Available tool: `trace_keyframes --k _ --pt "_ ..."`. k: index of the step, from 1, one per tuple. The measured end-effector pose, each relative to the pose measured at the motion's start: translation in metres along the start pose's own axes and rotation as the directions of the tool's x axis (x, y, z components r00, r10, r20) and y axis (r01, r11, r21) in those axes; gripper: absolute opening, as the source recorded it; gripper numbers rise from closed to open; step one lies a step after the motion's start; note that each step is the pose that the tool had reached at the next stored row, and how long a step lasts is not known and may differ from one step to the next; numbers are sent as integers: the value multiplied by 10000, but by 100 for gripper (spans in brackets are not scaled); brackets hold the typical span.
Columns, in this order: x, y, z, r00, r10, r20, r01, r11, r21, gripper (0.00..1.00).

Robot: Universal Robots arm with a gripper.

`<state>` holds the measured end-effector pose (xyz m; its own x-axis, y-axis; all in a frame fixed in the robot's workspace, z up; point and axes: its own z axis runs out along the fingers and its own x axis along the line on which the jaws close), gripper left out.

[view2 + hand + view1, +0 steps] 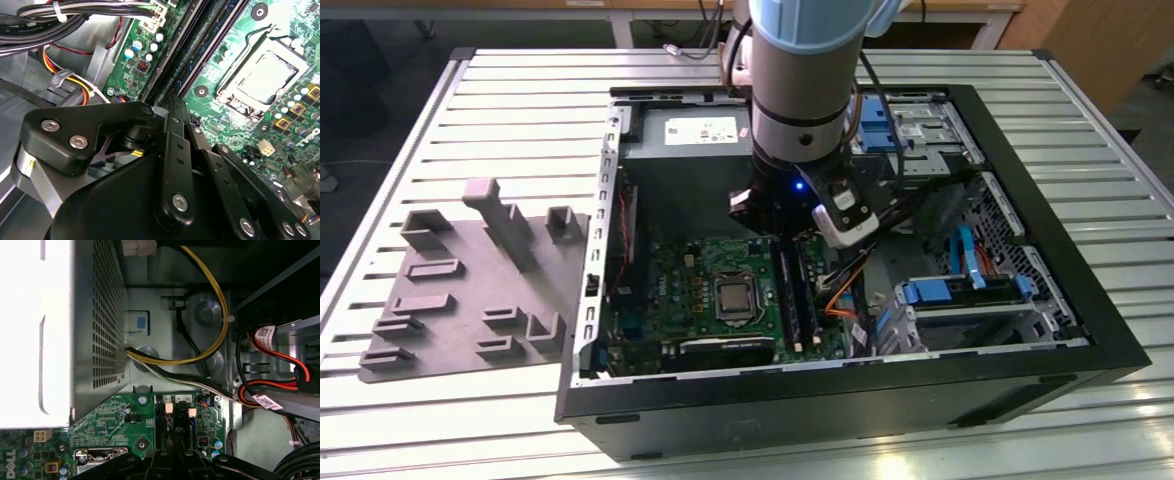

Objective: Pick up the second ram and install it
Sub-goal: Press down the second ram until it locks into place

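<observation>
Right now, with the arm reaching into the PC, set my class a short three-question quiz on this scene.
1. True or false: the grey tray lies inside the case.
2. The end effector hangs over: A the tray, B the motherboard, C the blue drive bays.
3. Fill in: the motherboard's board colour is ____.

Key: 1 false, it lies on the table, at the exterior view's left of the case. 2 B. 3 green.
</observation>
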<state>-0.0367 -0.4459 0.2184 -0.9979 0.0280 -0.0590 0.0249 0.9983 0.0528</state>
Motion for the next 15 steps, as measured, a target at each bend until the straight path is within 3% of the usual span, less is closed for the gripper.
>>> trace_keyframes --k 15 --pt "1 -1 18 10000 0 1 0 10000 -1 11"
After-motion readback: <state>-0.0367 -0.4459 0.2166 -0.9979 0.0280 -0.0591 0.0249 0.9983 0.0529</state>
